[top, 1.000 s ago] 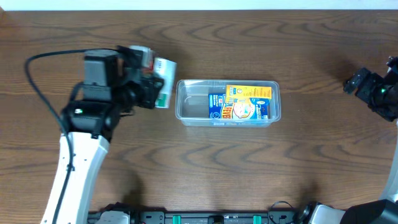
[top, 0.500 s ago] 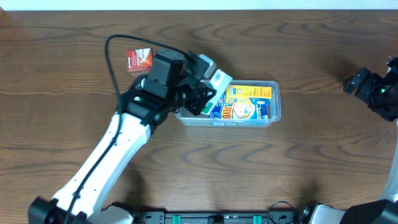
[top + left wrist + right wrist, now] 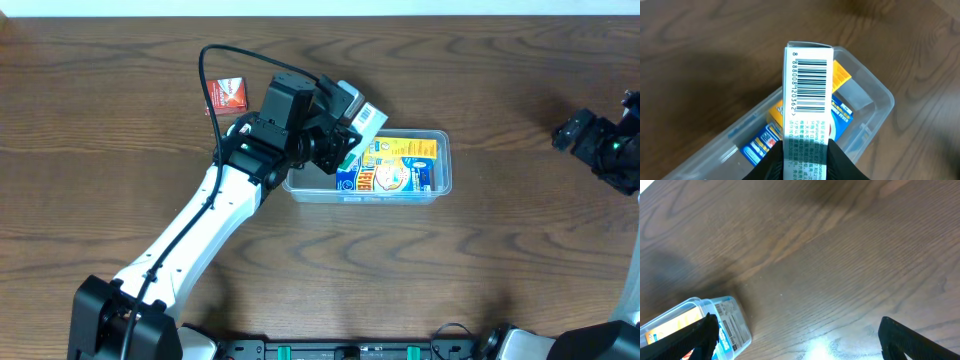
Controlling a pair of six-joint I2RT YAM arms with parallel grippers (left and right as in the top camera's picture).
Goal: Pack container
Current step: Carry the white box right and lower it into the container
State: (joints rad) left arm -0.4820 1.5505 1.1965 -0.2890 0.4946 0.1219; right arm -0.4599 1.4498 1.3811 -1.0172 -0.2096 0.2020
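Note:
The clear plastic container (image 3: 440, 182) sits mid-table with a blue and yellow box (image 3: 395, 165) lying in it; it also shows in the left wrist view (image 3: 875, 107) and at the lower left of the right wrist view (image 3: 735, 325). My left gripper (image 3: 345, 128) is shut on a white box with a barcode (image 3: 807, 85) and holds it above the container's left half. My right gripper (image 3: 600, 145) is open and empty at the far right edge, well away from the container.
A small red box (image 3: 226, 95) lies on the wooden table behind the left arm, left of the container. Bare wood surrounds the container on the right and front.
My left arm has swung right from the table's left side, carrying the white box over the container. The red box it was hiding now shows. The right arm has not moved.

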